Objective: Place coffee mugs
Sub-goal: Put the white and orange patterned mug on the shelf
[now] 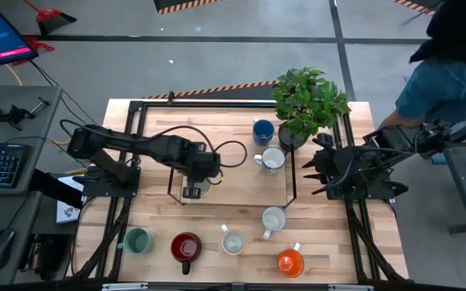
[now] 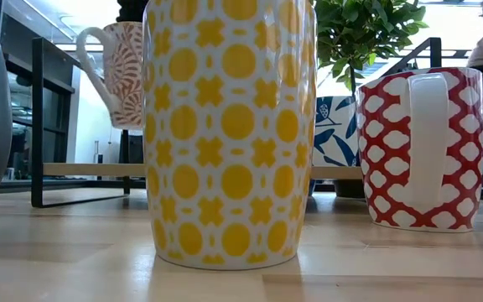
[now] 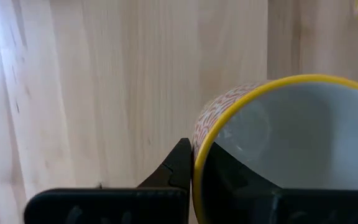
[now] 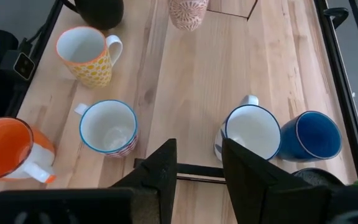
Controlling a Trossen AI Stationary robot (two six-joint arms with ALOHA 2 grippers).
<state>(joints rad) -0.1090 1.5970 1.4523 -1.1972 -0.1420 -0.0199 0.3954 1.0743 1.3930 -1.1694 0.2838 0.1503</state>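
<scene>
My left gripper [image 1: 194, 187] hangs over the middle of the table, shut on a white mug with a reddish leaf pattern and a yellow rim [image 3: 291, 124]. The low view shows this mug [image 2: 124, 71] up in the air. My right gripper [image 4: 197, 165] waits open and empty above the table's right side, near the plant [image 1: 307, 101]. Other mugs stand on their bases on the table: a blue one [image 1: 263, 131], a blue-patterned white one [image 1: 272, 160], two white ones [image 1: 273, 218] [image 1: 233, 241], an orange one [image 1: 290, 262], a red one [image 1: 186, 246] and a green one [image 1: 138, 241]. My left gripper holds the patterned mug by its rim and wall [image 3: 197, 140], one finger inside the mug and one finger [image 3: 180, 163] outside. The fingers come from above, pointing down. The mug hangs upright below them, lifted clear of the table [image 2: 124, 71].
A black metal frame [image 1: 217, 103] stands on the table's middle and far part. The potted plant is at the far right. The near row of mugs fills the front edge; in the low view a yellow-dotted mug [image 2: 229, 134] and a red-and-white mug [image 2: 422, 147] stand close. A person [image 1: 451, 81] is beyond the right edge.
</scene>
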